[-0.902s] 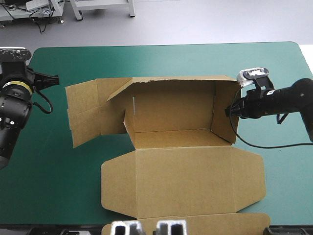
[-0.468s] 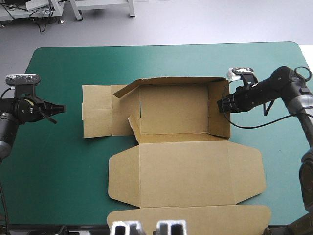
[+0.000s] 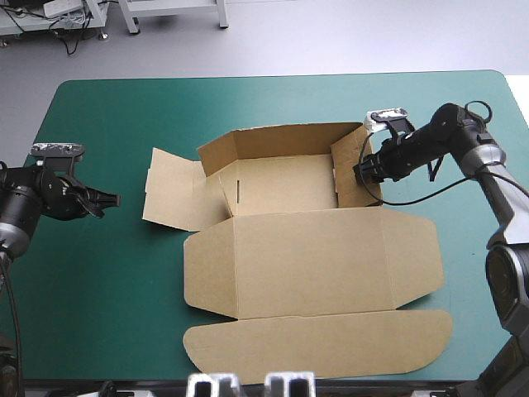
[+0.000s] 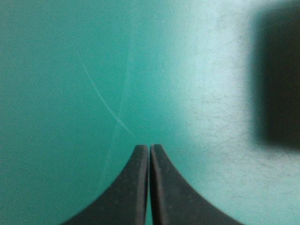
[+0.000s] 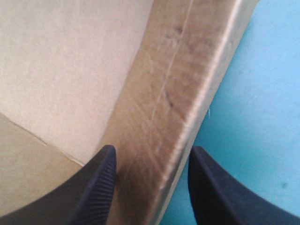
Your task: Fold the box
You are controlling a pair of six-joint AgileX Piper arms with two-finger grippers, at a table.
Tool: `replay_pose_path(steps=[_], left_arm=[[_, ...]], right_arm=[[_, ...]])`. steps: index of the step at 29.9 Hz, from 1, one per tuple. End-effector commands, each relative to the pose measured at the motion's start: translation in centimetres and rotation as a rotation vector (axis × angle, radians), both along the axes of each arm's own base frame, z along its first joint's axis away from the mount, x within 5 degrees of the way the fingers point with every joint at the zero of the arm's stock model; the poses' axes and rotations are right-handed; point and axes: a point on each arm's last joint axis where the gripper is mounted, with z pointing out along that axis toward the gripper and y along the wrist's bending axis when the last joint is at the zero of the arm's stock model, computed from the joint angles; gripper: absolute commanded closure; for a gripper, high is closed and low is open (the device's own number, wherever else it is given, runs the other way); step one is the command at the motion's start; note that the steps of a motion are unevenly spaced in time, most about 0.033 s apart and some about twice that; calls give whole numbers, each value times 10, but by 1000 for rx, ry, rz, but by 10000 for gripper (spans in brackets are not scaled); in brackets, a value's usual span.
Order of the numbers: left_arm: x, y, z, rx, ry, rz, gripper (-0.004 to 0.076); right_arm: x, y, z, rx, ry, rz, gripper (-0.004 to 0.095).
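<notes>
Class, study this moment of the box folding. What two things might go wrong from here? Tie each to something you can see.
1. The right gripper stands open astride the right wall of the box, so the unclamped wall may slip out and fall flat.
2. The left gripper is shut over bare teal-green cover, apart from the box, whose left flap splays outward; a push from the right might slide the whole sheet.

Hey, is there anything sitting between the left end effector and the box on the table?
Nothing visible. Only bare teal-green cover lies between the shut left end effector and the spread left flap of the box; the two are apart.
</notes>
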Motion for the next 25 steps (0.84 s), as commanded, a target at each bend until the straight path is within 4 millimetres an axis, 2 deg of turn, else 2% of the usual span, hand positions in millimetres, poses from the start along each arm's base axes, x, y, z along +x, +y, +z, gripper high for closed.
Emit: replay_pose_path(steps=[1, 9, 15, 17, 20, 22, 25], left_arm=[[1, 5, 12, -3, -66, 7, 725], [4, 24, 0, -34, -18, 35, 725], [10, 42, -13, -154, -12, 61, 726], [13, 47, -17, -217, -21, 81, 726], [18, 47, -18, -302, -46, 78, 726], [22, 43, -18, -366, -66, 62, 727], [24, 35, -15, -462, -96, 26, 727]], right_arm=[[-1, 0, 50, 18, -116, -6, 457], [-4, -3, 111, -14, -178, -20, 467], [-27, -5, 149, 23, -240, -87, 466], [-37, -7, 152, 12, -236, -111, 467], [-48, -11, 143, -19, -202, -125, 467], [-51, -11, 131, -25, -159, -125, 467], [-45, -10, 113, -11, -162, -144, 467]])
